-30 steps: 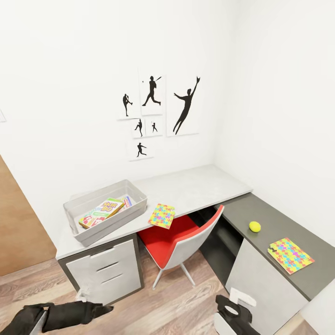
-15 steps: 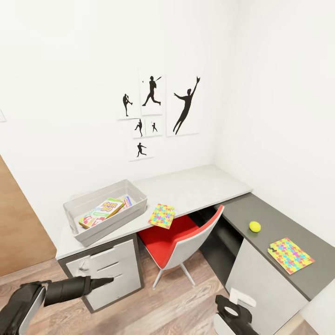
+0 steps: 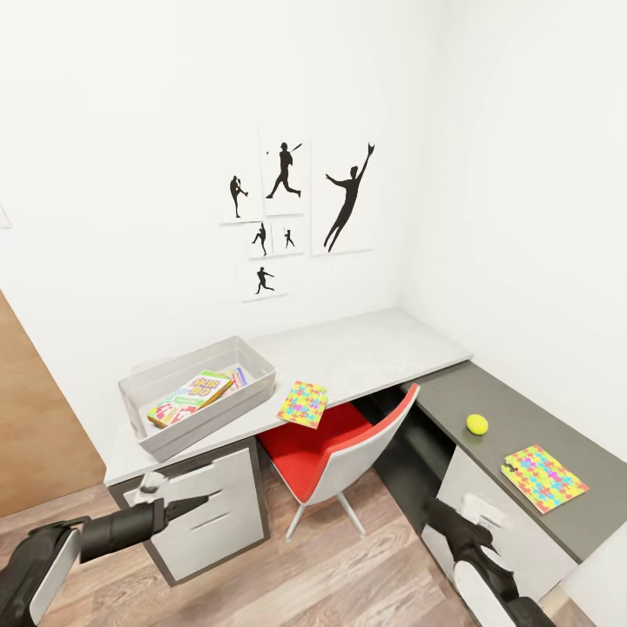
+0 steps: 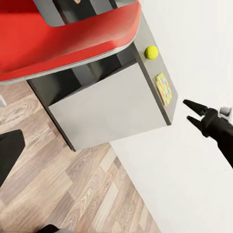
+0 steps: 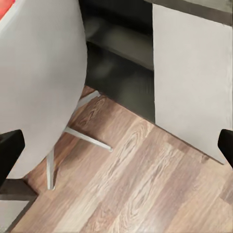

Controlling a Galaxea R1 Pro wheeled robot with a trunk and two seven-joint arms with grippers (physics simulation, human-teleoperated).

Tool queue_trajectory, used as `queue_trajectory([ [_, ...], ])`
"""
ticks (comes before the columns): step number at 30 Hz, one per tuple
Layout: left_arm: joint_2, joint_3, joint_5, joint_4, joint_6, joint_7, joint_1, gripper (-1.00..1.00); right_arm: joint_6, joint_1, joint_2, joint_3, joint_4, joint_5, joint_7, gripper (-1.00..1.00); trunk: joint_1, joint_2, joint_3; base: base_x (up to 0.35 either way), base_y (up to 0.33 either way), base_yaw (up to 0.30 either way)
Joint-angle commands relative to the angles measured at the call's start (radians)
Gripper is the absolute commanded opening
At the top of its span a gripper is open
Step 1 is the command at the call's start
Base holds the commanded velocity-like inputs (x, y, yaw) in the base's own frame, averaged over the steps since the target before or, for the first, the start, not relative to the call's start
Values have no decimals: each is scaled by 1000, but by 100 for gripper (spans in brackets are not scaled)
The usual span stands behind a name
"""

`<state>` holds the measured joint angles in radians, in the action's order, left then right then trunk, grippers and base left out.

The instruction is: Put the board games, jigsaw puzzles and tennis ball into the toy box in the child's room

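You are parked in the corner of the child's room, facing the L-shaped desk. Both arms hang low, ahead of the desk fronts, nothing carried.

Left gripper: level with the drawer unit, fingers pointing toward it. They look close together in the head view, but I cannot tell for sure whether they are parted or closed.

Right gripper: seen from the left wrist camera, its two fingers stand apart with nothing between them. In the head view it sits low by the dark wing's pale cabinet front.

Task things:
- Toy box on the light wing, over the drawers. A board game already lies inside; another box seems to sit partly under it, too hidden to call.
- One jigsaw puzzle at the front edge of the light wing, just beside the toy box, its corner overhanging the chair.
- Tennis ball on the dark wing, free-standing. It will likely roll if nudged.
- Second jigsaw puzzle on the dark wing, nearer you than the ball, well apart from the toy box.

In the way: the red chair fills the corner between the wings. Its grey shell back and legs show close in the right wrist view, so you should swing that arm wide of it. The dark-wing items look the easier reach for your right arm, the overhanging puzzle for your left.
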<state>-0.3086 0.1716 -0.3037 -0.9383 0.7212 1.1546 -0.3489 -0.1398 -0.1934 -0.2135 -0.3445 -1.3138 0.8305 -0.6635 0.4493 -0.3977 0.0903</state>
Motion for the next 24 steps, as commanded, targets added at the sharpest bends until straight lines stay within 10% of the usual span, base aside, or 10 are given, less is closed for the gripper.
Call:
queue_trajectory([
  [1,0,0,-6,0,8,-24,-1,100,-11,2,-8,35,-18,25,-6,100,1,-2,2,0,0,0],
  [15,95,-1,-7,100,48,-336,-79,100,-147,19,-22,166,-184,101,10,100,1,-2,2,0,0,0],
  [24,101,1,-14,133,-15,-342,-99,100,-235,27,-23,267,-202,250,172,100,1,-2,2,0,0,0],
])
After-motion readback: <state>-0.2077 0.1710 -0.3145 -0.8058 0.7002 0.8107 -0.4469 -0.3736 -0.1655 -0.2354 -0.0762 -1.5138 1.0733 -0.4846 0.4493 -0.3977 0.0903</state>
